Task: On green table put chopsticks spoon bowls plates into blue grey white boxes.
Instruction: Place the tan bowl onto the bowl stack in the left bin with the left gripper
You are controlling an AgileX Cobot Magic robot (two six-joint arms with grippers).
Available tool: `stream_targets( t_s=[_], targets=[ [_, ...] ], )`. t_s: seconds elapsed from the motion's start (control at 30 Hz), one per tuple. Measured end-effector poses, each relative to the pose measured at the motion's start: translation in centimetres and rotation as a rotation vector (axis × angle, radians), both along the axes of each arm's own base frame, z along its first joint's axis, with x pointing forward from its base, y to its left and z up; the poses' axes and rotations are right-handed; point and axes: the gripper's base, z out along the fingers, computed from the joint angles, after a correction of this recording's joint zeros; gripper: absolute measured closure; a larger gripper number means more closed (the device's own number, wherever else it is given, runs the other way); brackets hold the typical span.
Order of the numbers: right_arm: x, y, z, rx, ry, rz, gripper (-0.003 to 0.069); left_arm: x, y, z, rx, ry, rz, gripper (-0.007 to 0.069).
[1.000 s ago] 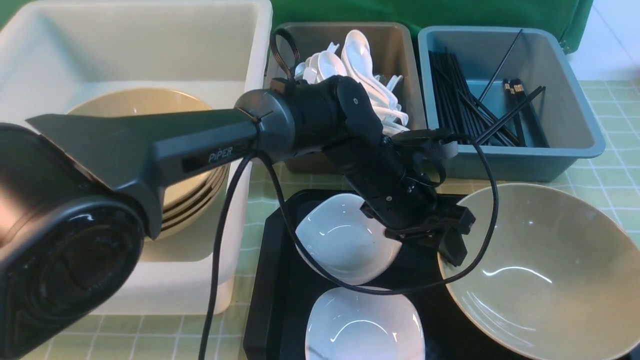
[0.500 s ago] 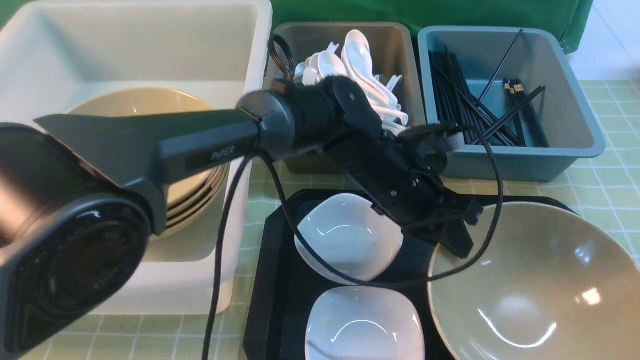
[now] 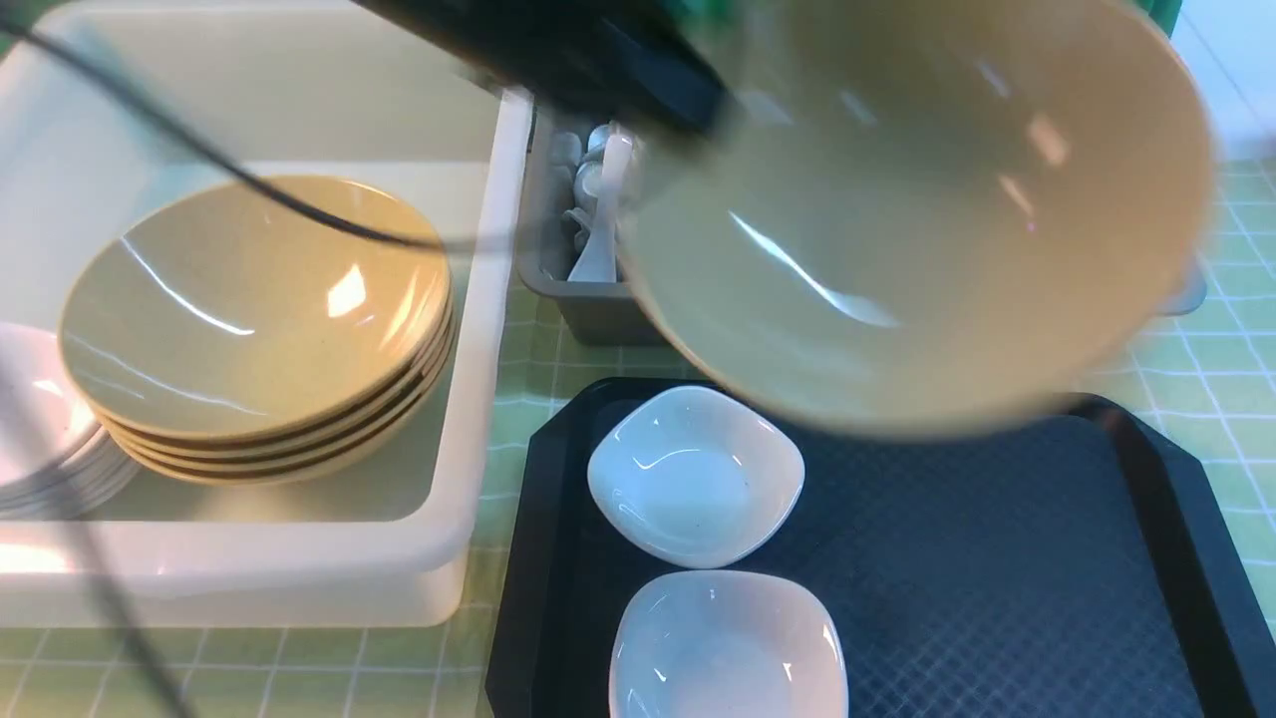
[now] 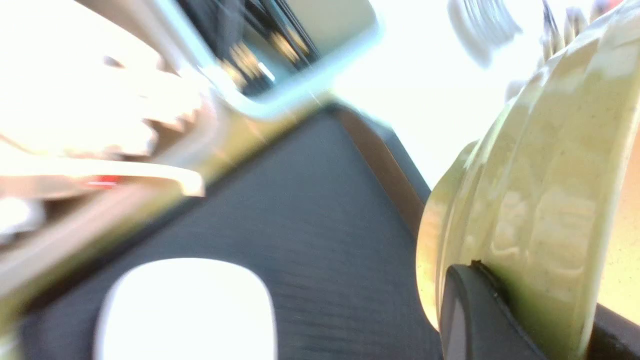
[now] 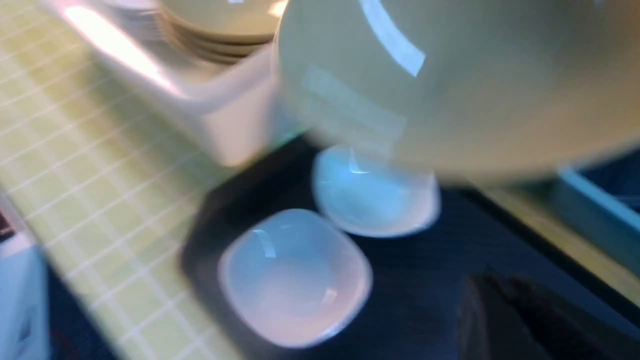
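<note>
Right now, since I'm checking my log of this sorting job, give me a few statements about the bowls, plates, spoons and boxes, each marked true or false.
1. The left gripper clamps the rim of a tan bowl held in the air. True.
2. Two white plates lie on the black tray. True.
3. The white box is empty. False: it holds a stack of tan bowls.
4. The spoons lie on the black tray. False: they are in the grey box.
</note>
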Motion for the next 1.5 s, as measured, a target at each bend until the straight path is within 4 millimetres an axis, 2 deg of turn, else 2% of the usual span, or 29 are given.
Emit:
stream_targets(
  t_s=[0.03,0.1,0.13,0.17,0.2,0.3,0.4,0.43,0.47,0.5,0.63,0.73,0.77,1.0,1.23,1.33,1.5],
  targets=[
    [0.8,1.2,-0.2,0.009,0.029,0.059,0.0612,-1.3,2.9,1.9,0.006,-0.044,0.086,0.0608],
    [1.8,2.3,-0.4,0.004,0.05,0.116,0.0612,-3.0,5.9,3.4,0.025,-0.087,0.176,0.0608],
    [2.5,2.9,-0.4,0.003,0.062,0.136,0.0612,-4.2,7.7,3.9,0.044,-0.104,0.235,0.0608],
    [2.9,3.3,-0.4,0.002,0.068,0.15,0.0612,-4.7,8.4,3.7,0.055,-0.099,0.258,0.0608],
    [3.7,4.0,-0.2,0.004,0.068,0.183,0.0612,-6.8,11.2,3.6,0.089,-0.096,0.36,0.0608],
    [4.8,5.2,0.1,0.014,0.063,0.242,0.0612,-9.7,15.4,1.9,0.12,-0.04,0.545,0.0608],
    [5.9,6.8,0.6,0.058,0.07,0.323,0.0612,-12.0,19.6,-1.1,0.083,0.037,0.819,0.0608],
    [6.1,7.2,0.6,0.07,0.075,0.344,0.0612,-12.3,20.4,-2.1,0.053,0.057,0.893,0.0608],
    [6.1,7.2,0.6,0.068,0.071,0.348,0.0612,-12.3,20.4,-2.4,0.05,0.069,0.894,0.0608],
    [6.3,7.8,0.4,0.077,0.082,0.378,0.0612,-12.3,21.3,-3.8,0.005,0.091,0.98,0.0608],
    [6.0,8.9,0.2,0.076,0.086,0.444,0.0612,-11.0,23.2,-8.0,-0.079,0.184,1.13,0.0608],
    [5.6,9.2,0.2,0.075,0.081,0.469,0.0612,-10.0,23.9,-9.4,-0.108,0.217,1.163,0.0608],
    [5.4,9.4,0.2,0.075,0.08,0.482,0.0612,-9.1,24.4,-10.2,-0.149,0.228,1.182,0.0608],
    [5.4,9.4,0.2,0.075,0.079,0.484,0.0612,-7.1,25.1,-12.4,-0.204,0.282,1.149,0.0607],
    [5.4,9.4,0.2,0.077,0.082,0.483,0.0612,-6.1,23.7,-13.4,-0.126,0.286,1.078,0.0594],
    [5.4,9.4,0.2,0.077,0.082,0.483,0.0612,-5.8,22.8,-13.5,-0.09,0.286,1.057,0.0545],
    [5.4,9.4,0.2,0.077,0.082,0.483,0.0612,-5.6,22.5,-13.9,-0.005,0.292,1.091,0.0401]
  ],
)
